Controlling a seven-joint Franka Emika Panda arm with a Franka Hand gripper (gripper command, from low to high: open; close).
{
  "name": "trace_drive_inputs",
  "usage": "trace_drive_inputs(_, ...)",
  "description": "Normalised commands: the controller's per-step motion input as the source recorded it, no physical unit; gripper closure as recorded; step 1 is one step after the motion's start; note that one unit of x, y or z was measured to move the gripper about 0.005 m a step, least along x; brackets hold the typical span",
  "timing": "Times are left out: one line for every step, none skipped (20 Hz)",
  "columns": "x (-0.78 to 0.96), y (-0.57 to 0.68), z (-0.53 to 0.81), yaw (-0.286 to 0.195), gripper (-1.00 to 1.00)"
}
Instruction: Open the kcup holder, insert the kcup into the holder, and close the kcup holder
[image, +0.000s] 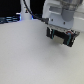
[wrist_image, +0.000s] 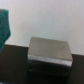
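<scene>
Gripper (image: 62, 37) hangs at the far right of the exterior view, over the pale table (image: 30, 60). Blur merges its dark fingers with a dark mass beneath them, so I cannot tell how wide the jaws stand or whether they hold anything.

In the wrist view, the kcup holder (wrist_image: 50, 51) fills the middle as a dark boxy block, with its flat top and one side face turned toward the camera. It appears to lie close beneath the hand. The drawer front probably sits on that visible side face, so the opening move likely depends on getting the fingers onto that face rather than the top.

A teal-green shape (wrist_image: 5, 25) sits at the picture's edge, apart from the box. It is the pad of one of the gripper's fingers.
</scene>
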Motion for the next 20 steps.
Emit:
trace_drive_inputs(-0.05,0.10,-0.16,0.264,-1.00)
trace_drive_inputs(-0.07,0.12,-0.15,0.254,-1.00)
trace_drive_inputs(-0.10,0.14,-0.15,0.248,-1.00)
trace_drive_inputs(-0.14,0.14,-0.14,0.245,-1.00)
trace_drive_inputs(-0.18,0.15,-0.13,0.241,-1.00)
trace_drive_inputs(-0.23,0.17,-0.13,0.232,-1.00)
trace_drive_inputs(-0.27,0.21,-0.12,0.217,-1.00)
trace_drive_inputs(-0.23,0.26,-0.14,0.204,-1.00)
trace_drive_inputs(-0.25,0.32,-0.12,0.176,-1.00)
trace_drive_inputs(-0.27,0.37,-0.08,0.159,-1.00)
trace_drive_inputs(-0.27,0.41,-0.07,0.147,-1.00)
trace_drive_inputs(-0.29,0.43,-0.07,0.139,-1.00)
trace_drive_inputs(-0.31,0.45,-0.07,0.135,-1.00)
trace_drive_inputs(-0.31,0.48,-0.06,0.126,-1.00)
trace_drive_inputs(-0.31,0.50,-0.04,0.118,-1.00)
trace_drive_inputs(-0.33,0.53,-0.02,0.101,-1.00)
trace_drive_inputs(-0.34,0.56,0.00,0.090,-1.00)
trace_drive_inputs(-0.40,0.34,-0.01,0.066,-1.00)
trace_drive_inputs(-0.39,0.43,0.00,0.093,-1.00)
trace_drive_inputs(-0.38,0.46,0.00,0.092,-1.00)
